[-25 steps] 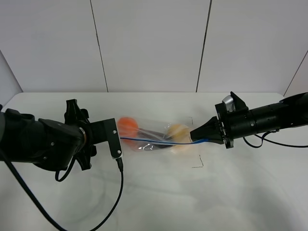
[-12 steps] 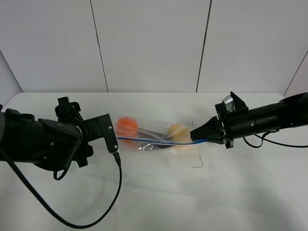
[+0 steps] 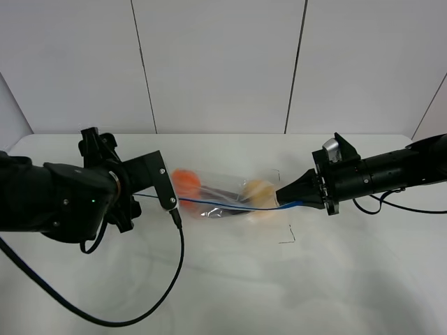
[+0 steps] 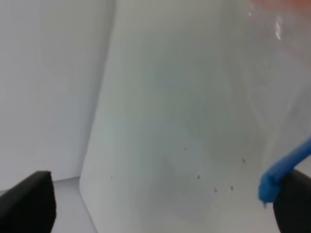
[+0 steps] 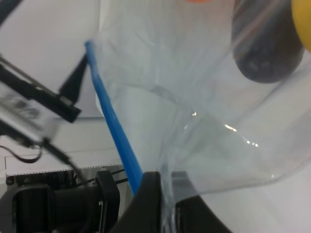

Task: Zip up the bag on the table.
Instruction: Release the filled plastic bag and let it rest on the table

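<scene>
The clear bag (image 3: pixel 227 197) lies on the white table (image 3: pixel 230 286) with an orange fruit (image 3: pixel 185 180), a dark eggplant (image 3: pixel 225 206) and a yellow fruit (image 3: pixel 257 190) inside. Its blue zip strip (image 3: pixel 223 204) runs between both arms. My right gripper (image 3: pixel 285 201) is shut on the bag's right end; in the right wrist view its fingers (image 5: pixel 153 194) pinch the plastic and the strip (image 5: pixel 112 124). My left gripper (image 3: pixel 131 195) is open at the bag's left end; in the left wrist view (image 4: pixel 160 201) the strip's end (image 4: pixel 284 171) sits beside one finger (image 4: pixel 294 206).
Thin black corner marks (image 3: pixel 288 239) lie on the table in front of the bag's right end. A black cable (image 3: pixel 174 279) loops from the left arm over the near table. Another cable (image 3: pixel 401 207) trails by the right arm. A white panelled wall (image 3: pixel 216 63) stands behind.
My left arm drew back to the left, then came back toward the bag and turned. The strip's left end now reaches further left. The right gripper has not moved.
</scene>
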`<state>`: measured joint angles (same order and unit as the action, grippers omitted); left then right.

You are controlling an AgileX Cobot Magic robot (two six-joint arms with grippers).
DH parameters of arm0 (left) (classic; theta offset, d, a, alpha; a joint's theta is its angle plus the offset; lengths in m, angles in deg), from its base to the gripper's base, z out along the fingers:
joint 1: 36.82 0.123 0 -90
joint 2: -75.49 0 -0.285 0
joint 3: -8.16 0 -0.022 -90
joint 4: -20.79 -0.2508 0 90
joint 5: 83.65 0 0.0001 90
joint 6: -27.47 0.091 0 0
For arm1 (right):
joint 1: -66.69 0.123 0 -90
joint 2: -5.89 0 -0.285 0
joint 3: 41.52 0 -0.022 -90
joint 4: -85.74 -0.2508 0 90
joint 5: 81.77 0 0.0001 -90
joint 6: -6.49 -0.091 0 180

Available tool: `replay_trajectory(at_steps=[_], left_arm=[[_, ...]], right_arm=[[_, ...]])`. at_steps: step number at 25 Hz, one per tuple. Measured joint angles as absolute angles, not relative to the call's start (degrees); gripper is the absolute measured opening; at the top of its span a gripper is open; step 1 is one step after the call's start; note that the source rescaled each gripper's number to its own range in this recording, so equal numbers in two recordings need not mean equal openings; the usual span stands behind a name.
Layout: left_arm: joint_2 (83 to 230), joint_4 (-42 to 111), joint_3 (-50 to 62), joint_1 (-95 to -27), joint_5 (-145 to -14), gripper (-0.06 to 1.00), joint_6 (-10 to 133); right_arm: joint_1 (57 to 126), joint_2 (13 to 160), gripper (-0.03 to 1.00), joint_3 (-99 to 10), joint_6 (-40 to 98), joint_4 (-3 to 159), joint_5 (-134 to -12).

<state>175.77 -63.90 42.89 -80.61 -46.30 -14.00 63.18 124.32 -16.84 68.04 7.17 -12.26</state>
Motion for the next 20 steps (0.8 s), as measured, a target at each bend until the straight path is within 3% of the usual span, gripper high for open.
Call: replay_trajectory(at_steps=[5, 13, 17, 20], left_arm=[[172.7, -53.9, 34.4, -80.6, -44.3, 1.0, -5.1], [168.3, -25.2, 13.0, -80.6, -39.4, 1.0, 18.6], [168.2, -21.6, 1.4, -79.6, -33.7, 1.0, 22.3], [168.1, -19.3, -6.0, -74.8, -28.9, 1.0, 22.8]], right_arm=[[63.2, 124.3, 0.0, -16.8, 68.2, 7.2, -12.3], [63.2, 124.3, 0.0, -16.8, 68.3, 7.2, -12.3], [63.2, 124.3, 0.0, -16.8, 68.6, 7.2, -12.3], [63.2, 124.3, 0.0, -16.8, 68.6, 7.2, -12.3]])
